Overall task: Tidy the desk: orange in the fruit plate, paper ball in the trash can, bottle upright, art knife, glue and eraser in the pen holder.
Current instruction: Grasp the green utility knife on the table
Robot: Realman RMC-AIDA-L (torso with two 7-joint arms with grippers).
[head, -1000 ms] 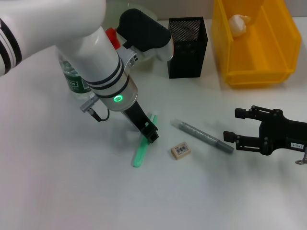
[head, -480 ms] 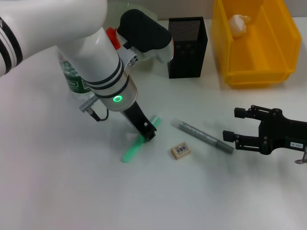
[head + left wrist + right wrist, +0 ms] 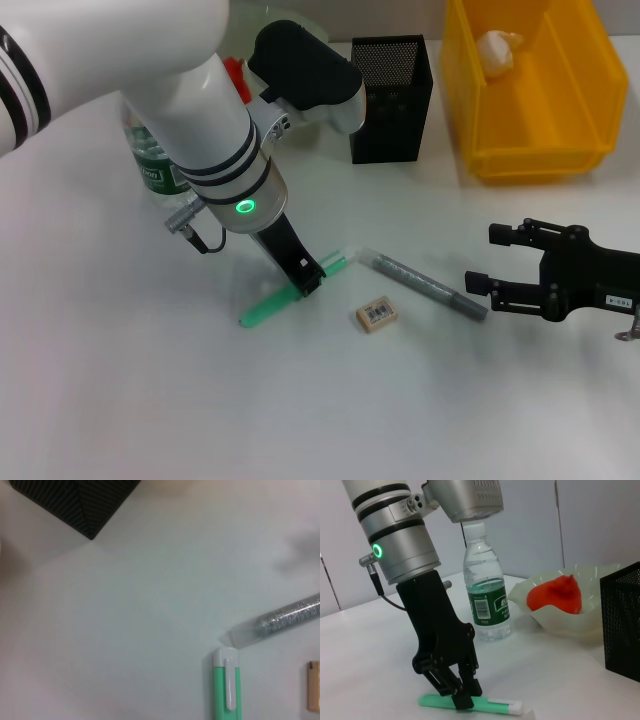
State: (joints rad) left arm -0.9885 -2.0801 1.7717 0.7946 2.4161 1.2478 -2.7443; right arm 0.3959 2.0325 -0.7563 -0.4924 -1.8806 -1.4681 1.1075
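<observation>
Art knife (image 3: 293, 291), green, flat on counter (image 3: 120, 380), cap end near glue stick (image 3: 425, 284); eraser (image 3: 377, 314) just beside. Left gripper (image 3: 309, 277) fingers closed on its middle. Right gripper (image 3: 500, 264) fingers spread, holding nothing, hovering near glue's far end. Pen holder (image 3: 391, 83) behind.

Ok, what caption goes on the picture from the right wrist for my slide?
The left hand pinches a green knife on the table, with a standing bottle behind.

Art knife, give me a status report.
Left gripper shut on green art knife, flat on desk. Right gripper open, idle. Glue tube touching knife's tip.
</observation>
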